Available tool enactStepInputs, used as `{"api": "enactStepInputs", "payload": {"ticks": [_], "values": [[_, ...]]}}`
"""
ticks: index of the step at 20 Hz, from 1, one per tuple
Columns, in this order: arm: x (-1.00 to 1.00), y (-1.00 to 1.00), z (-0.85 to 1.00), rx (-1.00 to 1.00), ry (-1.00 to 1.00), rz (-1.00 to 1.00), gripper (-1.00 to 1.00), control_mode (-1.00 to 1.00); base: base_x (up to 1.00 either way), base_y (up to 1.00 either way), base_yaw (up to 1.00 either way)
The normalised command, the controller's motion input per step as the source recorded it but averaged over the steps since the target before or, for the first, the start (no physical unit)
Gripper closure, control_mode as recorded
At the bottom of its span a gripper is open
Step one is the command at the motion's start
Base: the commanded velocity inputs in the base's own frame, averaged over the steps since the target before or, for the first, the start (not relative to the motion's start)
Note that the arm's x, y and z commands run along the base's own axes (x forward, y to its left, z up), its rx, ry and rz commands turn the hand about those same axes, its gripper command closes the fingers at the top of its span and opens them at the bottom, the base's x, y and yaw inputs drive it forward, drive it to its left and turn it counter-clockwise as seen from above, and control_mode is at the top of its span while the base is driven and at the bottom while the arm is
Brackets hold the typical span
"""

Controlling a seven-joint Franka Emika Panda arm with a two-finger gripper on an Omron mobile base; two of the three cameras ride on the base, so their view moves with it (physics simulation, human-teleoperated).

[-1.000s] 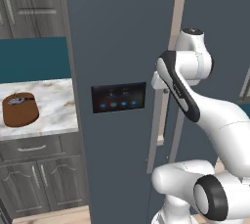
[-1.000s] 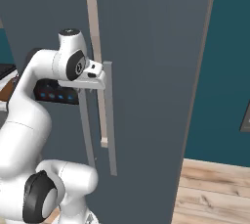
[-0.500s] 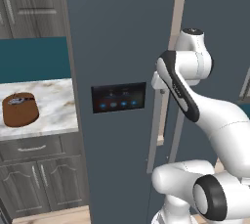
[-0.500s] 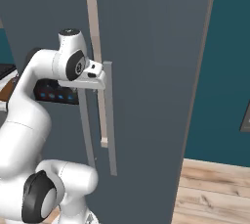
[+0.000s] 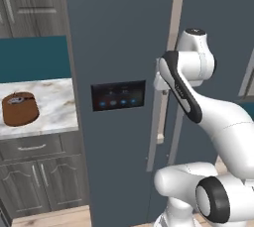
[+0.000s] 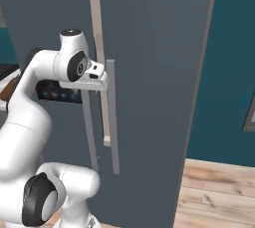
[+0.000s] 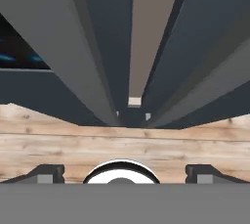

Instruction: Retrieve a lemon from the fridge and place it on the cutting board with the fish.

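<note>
The fridge (image 5: pixel 119 32) fills the middle, a tall slate-blue unit with a black touch panel (image 5: pixel 118 96) and two long grey handles (image 6: pixel 112 122). A pale beige strip runs between its two doors. My gripper (image 6: pixel 101 78) sits in front of the gap between the two handles. In the hand view the gripper (image 7: pixel 125 173) is open, its fingertips (image 7: pixel 46 173) far apart, looking down along both handles to the floor. The reddish-brown cutting board (image 5: pixel 20 108) lies on the marble counter to the left, with a small grey fish (image 5: pixel 19 99) on top. The lemon is out of view.
Grey wood-grain cabinets (image 5: pixel 34 176) stand under the marble counter (image 5: pixel 54 107), left of the fridge. A teal wall (image 6: pixel 229 62) and wooden floor (image 6: pixel 219 192) lie to the right. My own white arm (image 5: pixel 198 107) stands close in front of the doors.
</note>
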Motion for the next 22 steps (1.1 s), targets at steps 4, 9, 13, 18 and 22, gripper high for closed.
{"api": "enactStepInputs", "payload": {"ticks": [4,9,13,18,22], "values": [[0.0,0.0,0.0,0.0,0.0,0.0,-1.0,1.0,-0.49,-0.22,0.0],[0.0,0.0,0.0,0.0,0.0,0.0,-1.0,1.0,-0.39,-0.42,0.0],[0.0,0.0,0.0,0.0,0.0,0.0,-1.0,1.0,-0.25,-0.27,0.0],[0.0,0.0,0.0,0.0,0.0,0.0,-1.0,1.0,-0.2,0.04,0.0],[0.0,0.0,0.0,0.0,0.0,0.0,-1.0,1.0,-0.32,0.17,0.0]]}}
